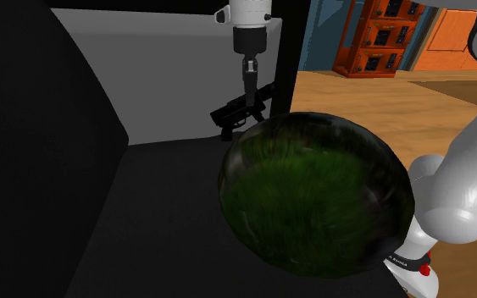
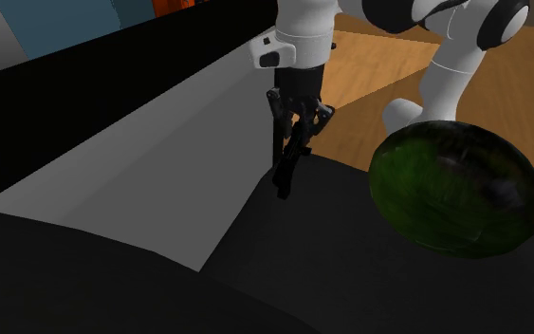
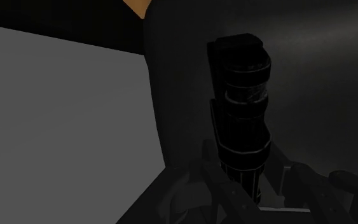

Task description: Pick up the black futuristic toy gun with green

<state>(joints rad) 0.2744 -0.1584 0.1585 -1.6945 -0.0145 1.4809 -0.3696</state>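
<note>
Hard to read:
- toy gun (image 1: 238,112) shows as a plain black shape; any green on it cannot be made out
- wrist view: gun (image 3: 241,95) and fingers (image 3: 217,186) are black on black, so the contact line is faint; the middle of the gun sits in the jaws and the rest sticks out on both sides of them
- whether the gun's low end touches the surface or hangs just clear cannot be told
- a big dark green rounded object (image 1: 317,199) sits between the shoulder camera and the gripper, well apart from the jaws, and covers part of the surface and of the white arm (image 1: 461,186)
- arm is cut off by the picture edge above the wrist

Jaws:
- gripper (image 1: 250,93) points down, jaws drawn in narrow and clasped on the gun
- second exterior view: gripper (image 2: 298,119) has the gun (image 2: 286,166) hanging tilted beneath it, long end down

Surface and room:
- under the jaws a dark, nearly black surface (image 1: 160,220); a flat grey panel (image 1: 169,76) rises beyond and beside the jaws
- the green object (image 2: 454,185) rests on the same dark surface
- a dark bulk (image 1: 24,152) stands far to one side of the jaws
- past the panel: wood floor (image 1: 372,102), orange cabinet (image 1: 379,38), blue wall (image 1: 323,34)
</note>
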